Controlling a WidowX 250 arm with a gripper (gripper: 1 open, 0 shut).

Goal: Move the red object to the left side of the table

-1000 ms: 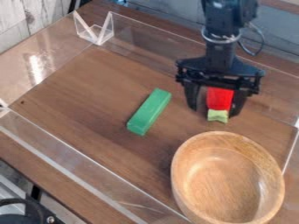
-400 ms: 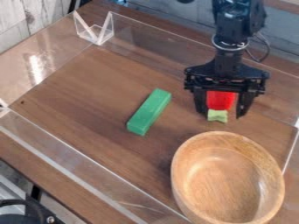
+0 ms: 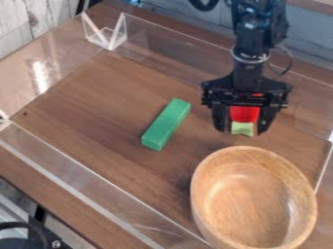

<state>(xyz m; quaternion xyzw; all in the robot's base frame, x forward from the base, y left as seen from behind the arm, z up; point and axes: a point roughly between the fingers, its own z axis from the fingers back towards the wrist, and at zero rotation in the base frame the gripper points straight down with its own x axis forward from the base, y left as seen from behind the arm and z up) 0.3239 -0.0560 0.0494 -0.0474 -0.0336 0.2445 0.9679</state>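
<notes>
The red object point(image 3: 242, 120), a small strawberry-like toy with a green leafy end, lies on the dark wood table point(image 3: 104, 97) at the right side. My gripper point(image 3: 243, 117) stands straight over it, open, with one black finger on each side of the toy. The toy rests on the tabletop between the fingers, partly hidden by the gripper's body.
A green rectangular block point(image 3: 166, 124) lies near the middle of the table. A round wooden bowl point(image 3: 255, 200) sits at the front right, just in front of the gripper. Low clear acrylic walls point(image 3: 78, 180) border the table, with a clear bracket point(image 3: 104, 31) at the back left.
The gripper shifted slightly right and then back, staying open around the red object. The toy has not moved.
</notes>
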